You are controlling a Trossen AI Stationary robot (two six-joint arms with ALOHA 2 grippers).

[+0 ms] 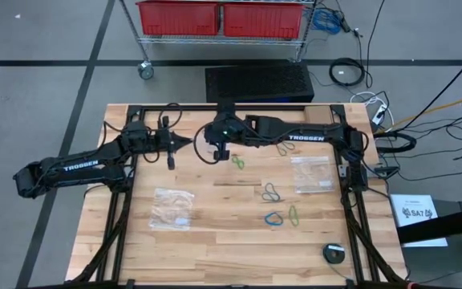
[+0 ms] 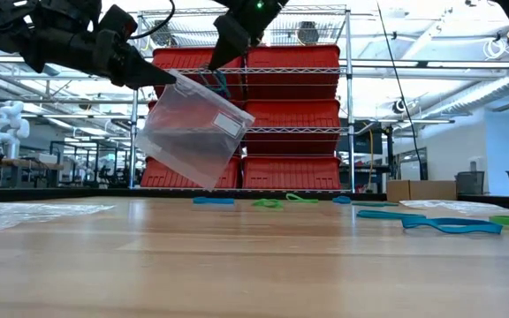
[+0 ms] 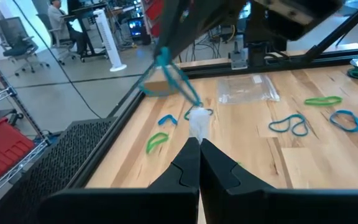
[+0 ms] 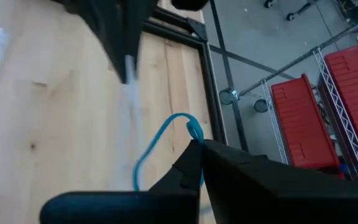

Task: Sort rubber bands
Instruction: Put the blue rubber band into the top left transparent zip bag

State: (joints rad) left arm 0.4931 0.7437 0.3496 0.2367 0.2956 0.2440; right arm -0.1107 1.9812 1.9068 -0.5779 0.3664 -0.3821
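Observation:
My left gripper (image 1: 184,143) is shut on a clear plastic bag (image 2: 193,132), which hangs above the table's far middle. Just to its right, my right gripper (image 1: 219,152) is shut on a blue rubber band (image 4: 163,137), right over the bag's top edge. More rubber bands lie flat on the table: a green one (image 1: 237,162), a dark pair (image 1: 272,193), a blue one (image 1: 274,218) and a green one (image 1: 294,214). My left gripper pinches the bag's upper edge (image 3: 197,123) between its two shut fingers, coming nearly level from the table's left. The bag hangs tilted below the fingertips (image 2: 153,75), clear of the table. My right gripper pinches one end of the blue band (image 4: 193,134) between its fingertips, slanting down from the table's right. The band (image 2: 221,84) hangs slack below the fingers. Its lower part reaches the bag's top edge; whether it is inside the bag I cannot tell.
Two more clear bags lie flat, one at the near left (image 1: 172,207) and one at the right (image 1: 311,172). A small dark roll (image 1: 334,253) sits near the front right corner. Red bins on a wire rack (image 2: 290,115) stand beyond the far edge.

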